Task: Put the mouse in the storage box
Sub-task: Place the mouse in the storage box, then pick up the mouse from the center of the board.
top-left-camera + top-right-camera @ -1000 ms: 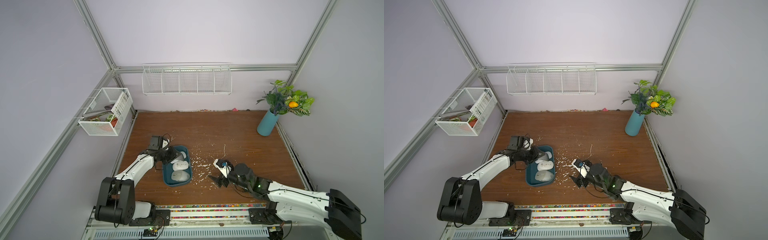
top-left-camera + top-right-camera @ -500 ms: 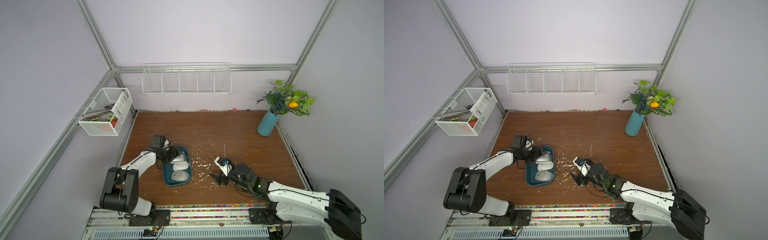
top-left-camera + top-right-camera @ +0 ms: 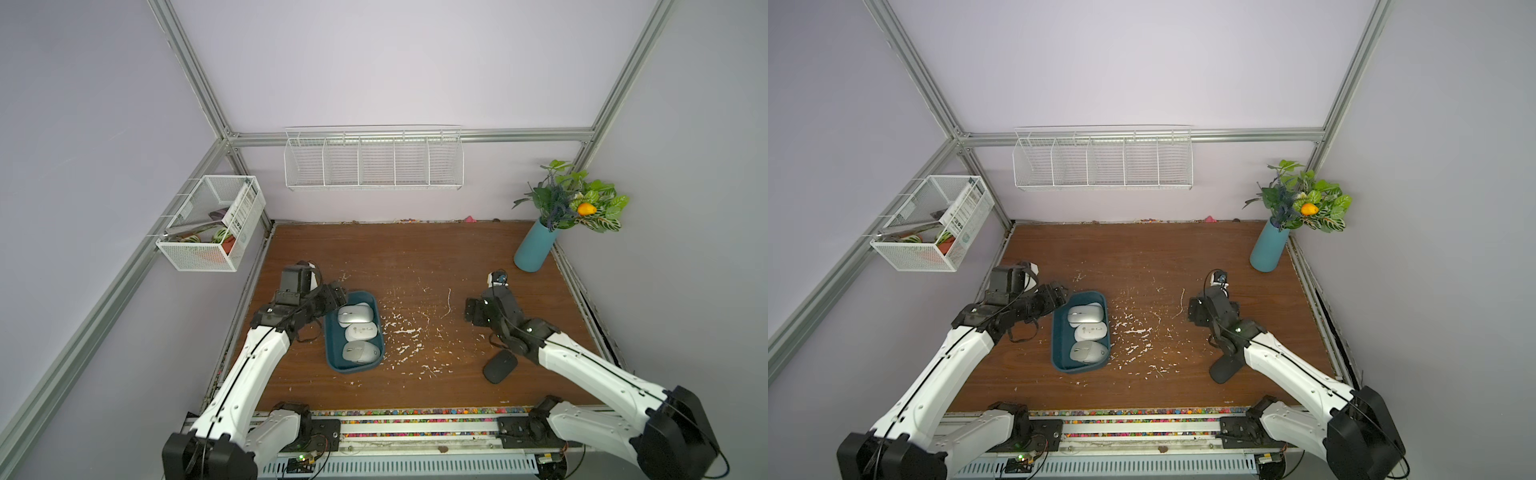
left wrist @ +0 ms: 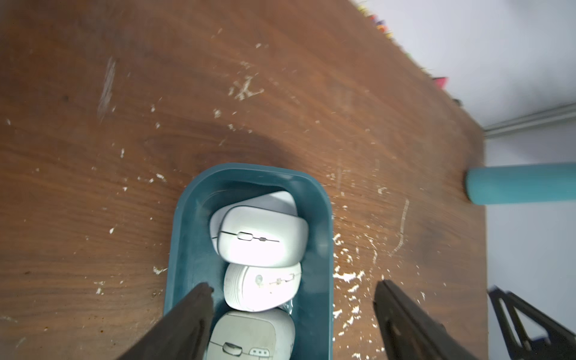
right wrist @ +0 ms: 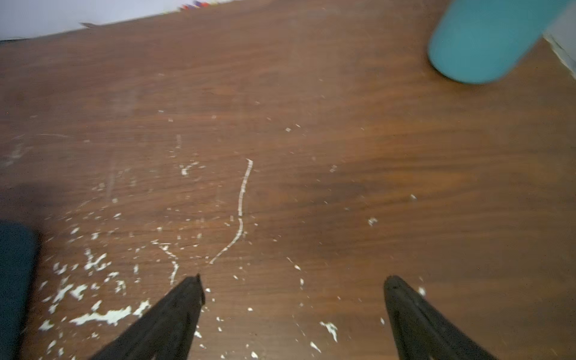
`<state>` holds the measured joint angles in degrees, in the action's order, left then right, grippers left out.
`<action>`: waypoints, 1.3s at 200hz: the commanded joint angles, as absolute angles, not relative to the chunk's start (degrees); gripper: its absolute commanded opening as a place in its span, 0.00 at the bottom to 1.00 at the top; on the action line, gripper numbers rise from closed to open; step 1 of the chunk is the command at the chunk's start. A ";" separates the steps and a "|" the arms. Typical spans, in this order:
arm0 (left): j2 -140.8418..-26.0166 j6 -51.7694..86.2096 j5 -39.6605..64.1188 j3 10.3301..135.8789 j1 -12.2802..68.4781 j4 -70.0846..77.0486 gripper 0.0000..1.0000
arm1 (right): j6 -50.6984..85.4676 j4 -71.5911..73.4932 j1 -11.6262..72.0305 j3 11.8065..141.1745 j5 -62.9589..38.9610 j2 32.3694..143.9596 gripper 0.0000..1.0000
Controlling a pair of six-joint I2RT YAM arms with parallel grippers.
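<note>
1. Left tool (image 4: 294, 286): jaws wide apart and empty. In both top views it hangs at the far end of the storage box (image 3: 331, 361).
2. Right tool (image 5: 294, 280): jaws wide apart and empty. Only bare desk (image 5: 311, 124) and white flecks (image 5: 103, 316) lie below it.
3. The box holds at least three pale mice (image 3: 360, 332) in a row, filling its length.
4. The black mouse (image 3: 500, 365) lies on the desk, well apart from the box. It sits just beside the right forearm, nearer the robot's base than the right tool.
5. Likely step: fetch the black mouse with the right arm. To do it well:
   - Draw the tool back over the mouse and come straight down.
   - Set the jaws across its narrow sides. It is low and smooth, so grip low or it may squirt out.
   - Move the left tool off the box first.
   - The floor of the box looks full, so the mouse probably has to rest on top of the others.
6. Left arm: reaches forward, wrist bent in toward the box from its left side.
7. Right arm: stretched forward and low, wrist tipped down, tool aimed at the middle of the desk, past the mouse.
</note>
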<state>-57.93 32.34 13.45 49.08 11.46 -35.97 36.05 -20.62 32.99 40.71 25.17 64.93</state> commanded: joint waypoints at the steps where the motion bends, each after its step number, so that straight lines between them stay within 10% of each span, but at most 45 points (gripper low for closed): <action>1: -52.84 30.41 15.03 45.38 12.45 -37.28 0.88 | 49.87 -42.98 32.96 42.77 31.96 67.35 0.97; 179: -51.61 29.97 25.27 44.03 14.28 -33.04 0.92 | 71.70 -46.07 31.82 32.61 11.21 70.58 0.98; 260: -50.69 29.50 25.45 43.59 14.31 -32.70 0.92 | 72.78 -41.39 31.83 30.90 7.25 74.07 0.72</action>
